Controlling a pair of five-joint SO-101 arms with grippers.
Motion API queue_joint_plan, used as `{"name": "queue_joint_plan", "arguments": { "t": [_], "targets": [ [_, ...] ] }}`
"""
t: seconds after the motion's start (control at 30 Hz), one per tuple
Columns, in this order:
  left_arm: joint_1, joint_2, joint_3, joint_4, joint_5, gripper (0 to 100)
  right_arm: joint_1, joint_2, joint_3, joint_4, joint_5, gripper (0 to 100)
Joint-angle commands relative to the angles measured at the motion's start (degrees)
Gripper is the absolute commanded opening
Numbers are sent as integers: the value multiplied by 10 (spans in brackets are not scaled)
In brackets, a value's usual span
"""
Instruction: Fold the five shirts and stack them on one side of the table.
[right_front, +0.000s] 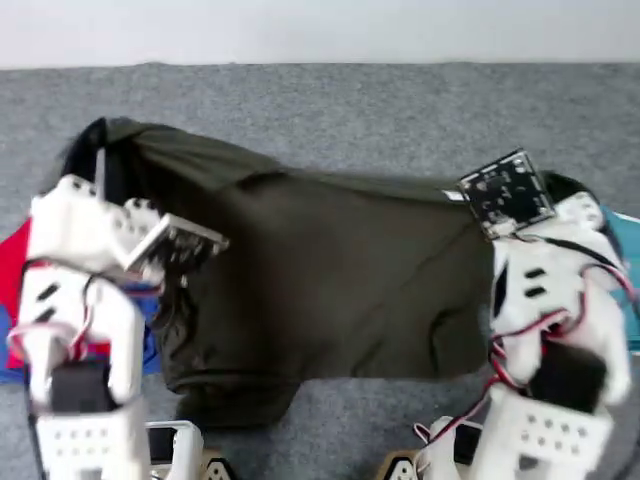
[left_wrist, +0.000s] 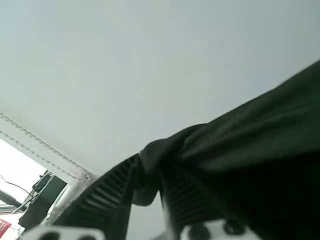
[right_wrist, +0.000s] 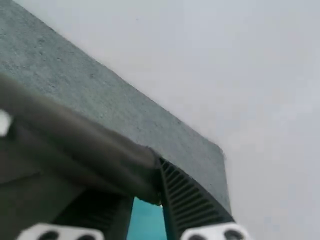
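Left gripper (left_wrist: 149, 172) and right gripper (right_wrist: 154, 189) each pinch the dark green cloth shirt (right_front: 330, 280); we hold it stretched between them.

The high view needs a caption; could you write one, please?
Left arm and right arm hold a dark olive shirt over the grey table.

A shirt (right_front: 340, 280) spans from left pincer (left_wrist: 149, 172) to right pincer (right_wrist: 151, 189), over the table (right_front: 350, 110).

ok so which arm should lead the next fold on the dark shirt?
Right, marginally. Both grippers are shut on the dark shirt, but the right gripper holds a flat, taut edge, while the left gripper pinches a bunched wad and that side sags crumpled.
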Motion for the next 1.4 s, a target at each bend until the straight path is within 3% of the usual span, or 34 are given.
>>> {"name": "queue_joint_plan", "arguments": {
  "t": [0.0,0.17,0.33,0.7,0.9,1.1,1.37],
  "targets": [
    [0,89,-2,-95,-9,13,-32,22,79,-140,40,10],
    [1,240,-42,-192,-8,13,-51,131,114,-291,58,10],
    [1,400,-124,-231,-8,13,-58,299,52,-394,59,10],
    [9,663,-377,-221,-8,13,-55,625,-264,-417,59,10],
    [23,680,-418,-114,-8,13,-58,669,-304,-391,59,10],
    [24,673,-420,24,-8,13,-55,668,-308,-248,59,10],
    [32,599,-419,291,-8,13,-59,601,-305,-19,56,10]
  ]
}}
